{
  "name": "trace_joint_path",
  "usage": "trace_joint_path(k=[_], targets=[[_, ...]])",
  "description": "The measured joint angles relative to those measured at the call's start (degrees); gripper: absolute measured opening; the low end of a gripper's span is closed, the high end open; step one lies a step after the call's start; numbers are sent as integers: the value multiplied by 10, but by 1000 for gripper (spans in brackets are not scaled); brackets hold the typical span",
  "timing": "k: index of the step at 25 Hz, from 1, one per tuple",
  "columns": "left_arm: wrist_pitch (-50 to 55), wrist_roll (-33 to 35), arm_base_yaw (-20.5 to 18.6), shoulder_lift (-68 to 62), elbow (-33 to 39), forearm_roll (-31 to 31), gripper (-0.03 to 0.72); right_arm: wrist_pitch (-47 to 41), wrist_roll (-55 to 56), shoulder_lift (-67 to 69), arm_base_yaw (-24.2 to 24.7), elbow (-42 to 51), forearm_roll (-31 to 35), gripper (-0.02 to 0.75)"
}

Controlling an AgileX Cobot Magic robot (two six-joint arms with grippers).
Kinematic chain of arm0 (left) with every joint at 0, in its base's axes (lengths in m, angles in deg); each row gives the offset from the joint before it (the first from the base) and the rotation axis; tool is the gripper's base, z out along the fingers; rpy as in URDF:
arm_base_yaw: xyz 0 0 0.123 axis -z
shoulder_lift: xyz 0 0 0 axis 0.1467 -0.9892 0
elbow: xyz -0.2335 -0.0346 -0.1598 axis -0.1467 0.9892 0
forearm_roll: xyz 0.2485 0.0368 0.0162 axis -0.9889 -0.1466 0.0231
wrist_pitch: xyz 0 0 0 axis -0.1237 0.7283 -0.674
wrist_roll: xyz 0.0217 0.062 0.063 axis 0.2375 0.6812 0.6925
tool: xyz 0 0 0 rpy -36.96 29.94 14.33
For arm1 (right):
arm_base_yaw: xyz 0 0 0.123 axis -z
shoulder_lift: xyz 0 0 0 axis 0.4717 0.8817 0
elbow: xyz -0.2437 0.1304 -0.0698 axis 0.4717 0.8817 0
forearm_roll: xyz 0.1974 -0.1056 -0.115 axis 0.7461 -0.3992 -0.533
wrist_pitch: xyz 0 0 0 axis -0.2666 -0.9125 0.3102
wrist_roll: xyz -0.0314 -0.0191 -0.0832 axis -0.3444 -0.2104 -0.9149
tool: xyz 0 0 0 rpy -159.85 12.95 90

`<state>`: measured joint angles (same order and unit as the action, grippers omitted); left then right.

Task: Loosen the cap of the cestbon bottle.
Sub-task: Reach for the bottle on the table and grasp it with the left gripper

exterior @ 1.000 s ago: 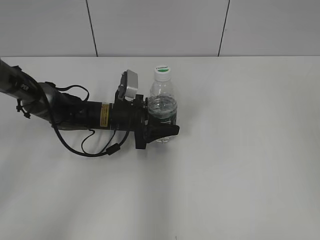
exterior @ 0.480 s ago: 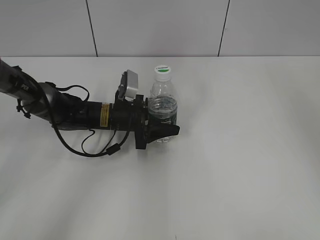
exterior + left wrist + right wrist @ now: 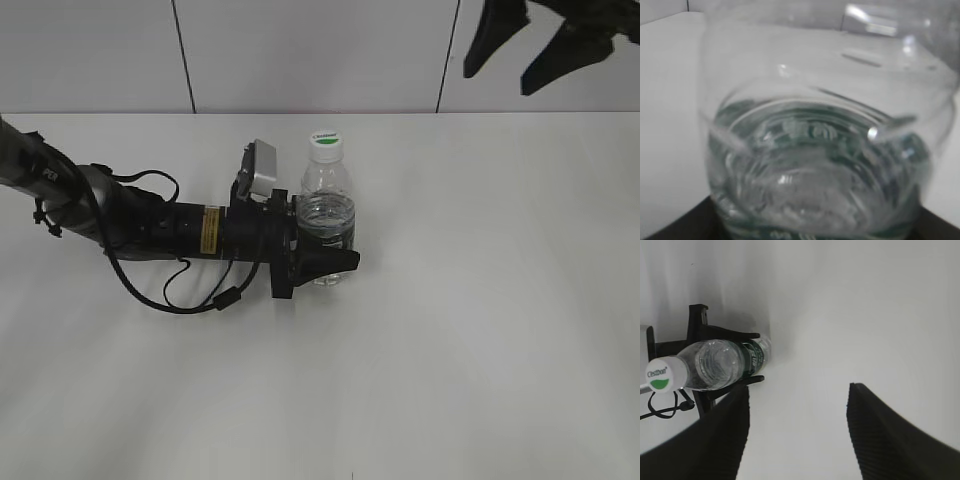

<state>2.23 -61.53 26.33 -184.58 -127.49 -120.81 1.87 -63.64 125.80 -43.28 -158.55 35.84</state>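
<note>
Cap (image 3: pixel 659 376) reads "Cestbon"; bottle (image 3: pixel 326 215) in L jaws.

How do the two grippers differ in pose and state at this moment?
The left gripper is low at the table, shut on the cestbon bottle; the right gripper is high at the top right, holding nothing. The left gripper's jaws clamp the labelled body; the right gripper's jaws are spread apart. Neither touches the cap. Both are black.
</note>
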Motion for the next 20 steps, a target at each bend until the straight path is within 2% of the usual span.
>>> trace_joint_path(k=[9, 20], targets=[[0, 0, 0, 0, 0, -4, 410, 0, 12, 95, -83, -51, 0, 469], [-2, 1, 0, 0, 0, -13, 410, -1, 18, 124, -112, -126, 14, 469]])
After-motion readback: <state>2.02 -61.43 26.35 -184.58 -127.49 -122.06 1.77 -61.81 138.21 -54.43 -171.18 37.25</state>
